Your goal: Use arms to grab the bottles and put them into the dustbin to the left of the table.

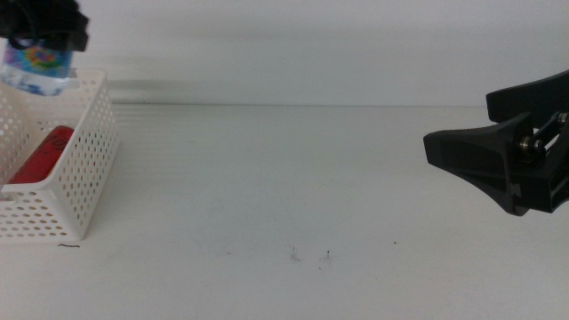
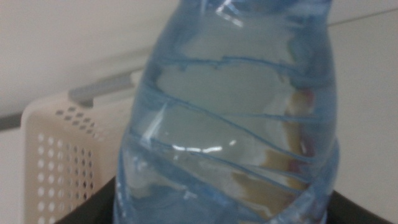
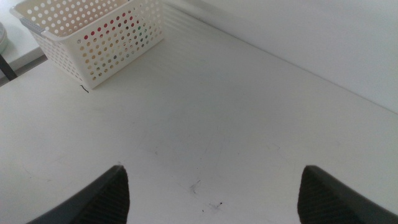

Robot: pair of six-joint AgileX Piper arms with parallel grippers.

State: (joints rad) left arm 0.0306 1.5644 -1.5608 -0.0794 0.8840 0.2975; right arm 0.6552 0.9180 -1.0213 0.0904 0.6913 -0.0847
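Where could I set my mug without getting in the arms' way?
The table lies bare between the dustbin and the right gripper, apart from tiny specks near its front. It is crowded only at the left: the left gripper holds the water bottle above the dustbin.

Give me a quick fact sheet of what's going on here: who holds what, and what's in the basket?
left gripper: above the dustbin, shut on the water bottle
right gripper: open, empty, waiting over the table at the right
in dustbin: red can lying inside
on table: no bottles seen
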